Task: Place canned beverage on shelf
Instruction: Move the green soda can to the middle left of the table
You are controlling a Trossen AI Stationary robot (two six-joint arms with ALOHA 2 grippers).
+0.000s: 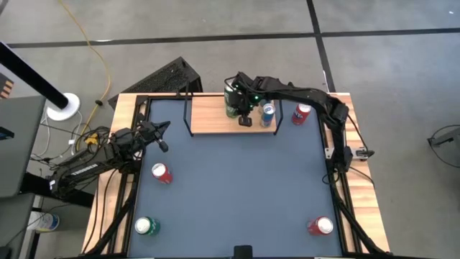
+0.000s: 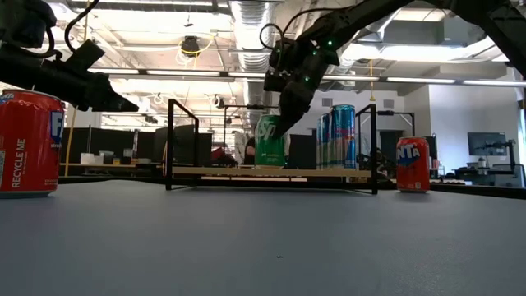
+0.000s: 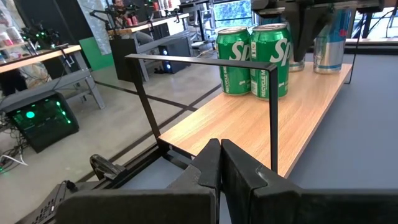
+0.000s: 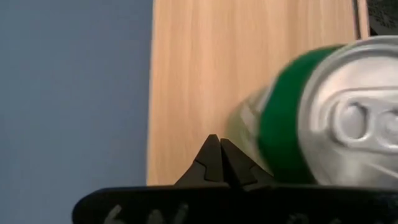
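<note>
So the shelf (image 1: pixel 215 122) sits upper centre in the high view, already bearing 2 green cans (image 3: pixel 255 59) and 2 blue cans (image 1: pixel 268 112). Above them the right gripper (image 1: pixel 245 119) hangs pinched shut, empty, probably clearing off; the left gripper (image 1: pixel 161 137), also shut, waits mid-left.

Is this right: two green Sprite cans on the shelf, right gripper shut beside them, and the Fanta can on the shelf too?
Not quite. The Fanta can stands on the tabletop, off the shelf, past its end frame, as the low view shows. The rest holds: two green Sprite cans on the shelf, right gripper shut beside them.
</note>
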